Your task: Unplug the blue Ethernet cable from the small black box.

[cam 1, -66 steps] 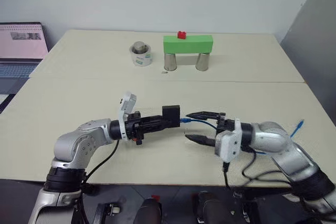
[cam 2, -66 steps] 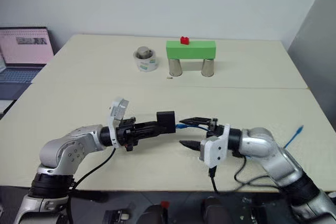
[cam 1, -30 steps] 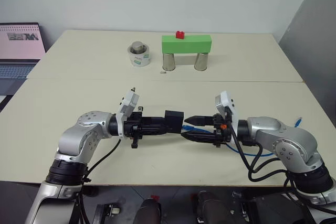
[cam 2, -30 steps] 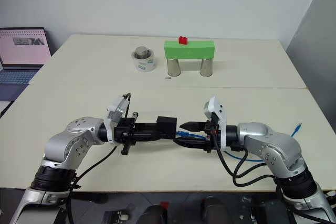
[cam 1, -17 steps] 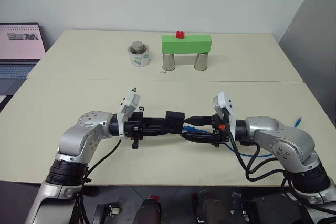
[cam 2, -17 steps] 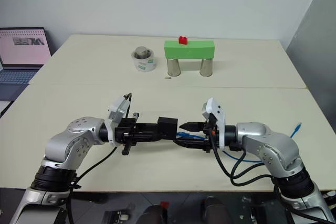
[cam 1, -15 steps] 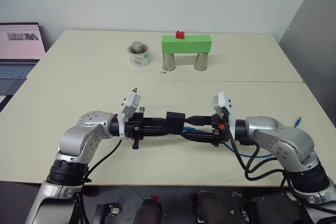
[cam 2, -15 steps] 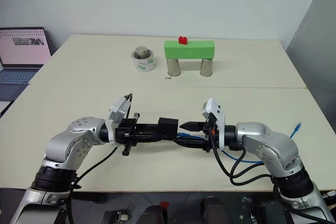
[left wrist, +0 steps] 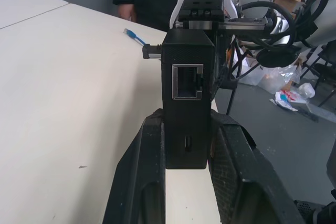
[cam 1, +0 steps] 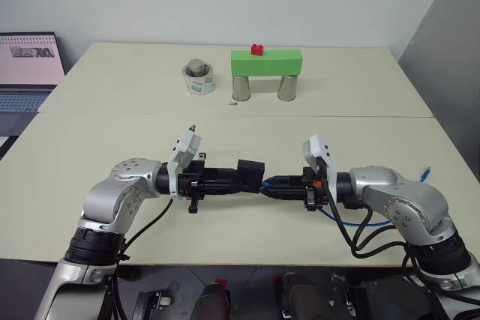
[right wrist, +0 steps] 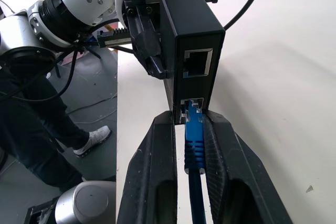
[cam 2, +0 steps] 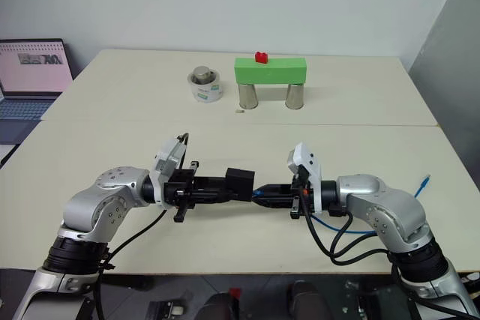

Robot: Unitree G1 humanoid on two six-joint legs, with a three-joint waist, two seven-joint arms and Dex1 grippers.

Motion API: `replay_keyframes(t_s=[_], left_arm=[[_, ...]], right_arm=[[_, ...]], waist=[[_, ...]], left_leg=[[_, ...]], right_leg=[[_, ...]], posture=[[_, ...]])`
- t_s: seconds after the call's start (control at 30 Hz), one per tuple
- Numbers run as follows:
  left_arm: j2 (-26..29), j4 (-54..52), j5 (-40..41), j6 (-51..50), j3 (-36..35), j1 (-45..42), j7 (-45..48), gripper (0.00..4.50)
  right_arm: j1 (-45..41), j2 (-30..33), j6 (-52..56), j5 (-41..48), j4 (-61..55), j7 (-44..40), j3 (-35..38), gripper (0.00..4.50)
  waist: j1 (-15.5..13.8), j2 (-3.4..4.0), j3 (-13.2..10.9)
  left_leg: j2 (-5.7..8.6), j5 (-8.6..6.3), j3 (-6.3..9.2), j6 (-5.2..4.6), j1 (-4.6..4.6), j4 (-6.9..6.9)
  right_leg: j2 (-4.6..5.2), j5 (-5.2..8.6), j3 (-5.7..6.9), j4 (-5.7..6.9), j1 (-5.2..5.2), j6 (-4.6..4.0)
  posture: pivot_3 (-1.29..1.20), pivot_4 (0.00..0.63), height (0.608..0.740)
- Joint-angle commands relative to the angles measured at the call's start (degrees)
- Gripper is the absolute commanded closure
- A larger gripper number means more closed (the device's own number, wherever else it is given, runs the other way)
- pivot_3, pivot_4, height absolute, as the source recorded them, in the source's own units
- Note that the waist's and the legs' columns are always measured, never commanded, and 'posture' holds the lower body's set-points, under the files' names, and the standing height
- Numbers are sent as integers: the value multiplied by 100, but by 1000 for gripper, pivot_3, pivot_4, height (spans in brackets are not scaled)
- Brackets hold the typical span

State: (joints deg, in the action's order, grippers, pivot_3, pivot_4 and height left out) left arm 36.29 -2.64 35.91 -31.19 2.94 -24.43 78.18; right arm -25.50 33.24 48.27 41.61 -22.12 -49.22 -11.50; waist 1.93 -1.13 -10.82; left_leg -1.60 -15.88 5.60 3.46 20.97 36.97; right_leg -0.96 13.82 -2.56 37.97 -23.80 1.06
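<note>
We hold the box [right wrist: 190, 51] above the near table [cam 1: 360, 103], clamped in the left fingers [left wrist: 231, 166]. The right fingers [right wrist: 157, 177] pinch the cable [right wrist: 194, 145] just behind its seated plug. The cable looks light and limp; grip the stiff boot.

No legible writing anywhere; laptop screen [cam 1: 30, 59] at the left edge carrying a dark banner with pale marks, too small to read; white tape roll [cam 1: 200, 80] on the far table bearing greenish print on its side, unreadable; small black box [left wrist: 187, 87] plain, without label or number.
</note>
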Motion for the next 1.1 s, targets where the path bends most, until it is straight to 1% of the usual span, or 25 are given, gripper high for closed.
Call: replay_keyframes(t_s=[0.03, 0.1, 0.17, 0.47, 0.7, 0.8, 0.87, 0.97, 1.07, 1.1], left_arm=[[17, -226, 42, 52, -28, -98, 11, 3741], [10, -251, 26, 50, -3, -105, 8, 3741], [6, -266, 20, 47, 9, -111, -4, 3741], [24, -318, 1, 20, 28, -119, -32, 3741], [269, -149, -392, 315, 140, -31, 62, 3741], [520, -9, -512, 465, 70, 69, 181, 3741], [667, 64, -568, 566, 38, 133, 236, 3741], [738, 116, -556, 600, 11, 147, 228, 3741], [751, 127, -565, 636, -17, 186, 186, 3741], [746, 124, -561, 637, -29, 195, 160, 3741]], right_arm=[[-120, 17, 56, 35, -65, -44, 113, 4141], [-134, 12, 81, 62, -57, -73, 141, 4169], [-146, 0, 106, 64, -46, -79, 159, 4495], [-149, -30, 131, 15, -51, -64, 138, 4489], [-105, 172, 111, -171, 19, -171, 74, 4489], [-48, 381, 38, -314, 115, -303, 112, 4489], [-1, 552, -95, -488, 247, -414, 113, 4489], [-15, 669, -348, -711, 562, -492, 120, 4489], [-105, 640, -824, -1139, 1144, -407, 170, 4489], [-176, 552, -1022, -1342, 1406, -244, 195, 4489]], waist=[[0, 0, 0], [0, 0, 0], [0, 0, 0], [2, 0, 0], [1, 0, 0], [2, 0, 0], [10, 1, -1], [9, 3, -2], [8, 3, -2], [8, 3, -2]], left_leg=[[0, 0, 0, 0, 0, 0], [0, 0, 0, 0, 0, 0], [0, 0, -1, 0, 0, 0], [0, 0, -1, 0, 1, 0], [0, 0, -1, 0, 1, 0], [0, 0, 0, 0, 2, -1], [0, 0, -1, 0, 3, -1], [-1, 0, -9, 0, 3, -3], [-1, 0, -9, 0, 17, -1], [-1, 0, -10, 0, 19, -1]], right_leg=[[0, 0, 0, 0, 0, 0], [0, 0, 0, 0, 0, 0], [0, 0, -1, 0, 0, 0], [0, 0, 0, -1, -1, 0], [0, 0, 0, -1, -1, 0], [0, 0, 0, -1, -2, 0], [0, 0, 0, -1, -4, 0], [0, 1, -4, -1, -10, -1], [0, 0, -4, 0, -22, 0], [0, 0, -5, 0, -22, 0]], posture=[[0, 150, 740], [0, 150, 740], [0, 150, 740], [0, 150, 740], [0, 150, 740], [0, 150, 740], [0, 150, 740], [0, 150, 740], [0, 150, 740], [0, 150, 740]])
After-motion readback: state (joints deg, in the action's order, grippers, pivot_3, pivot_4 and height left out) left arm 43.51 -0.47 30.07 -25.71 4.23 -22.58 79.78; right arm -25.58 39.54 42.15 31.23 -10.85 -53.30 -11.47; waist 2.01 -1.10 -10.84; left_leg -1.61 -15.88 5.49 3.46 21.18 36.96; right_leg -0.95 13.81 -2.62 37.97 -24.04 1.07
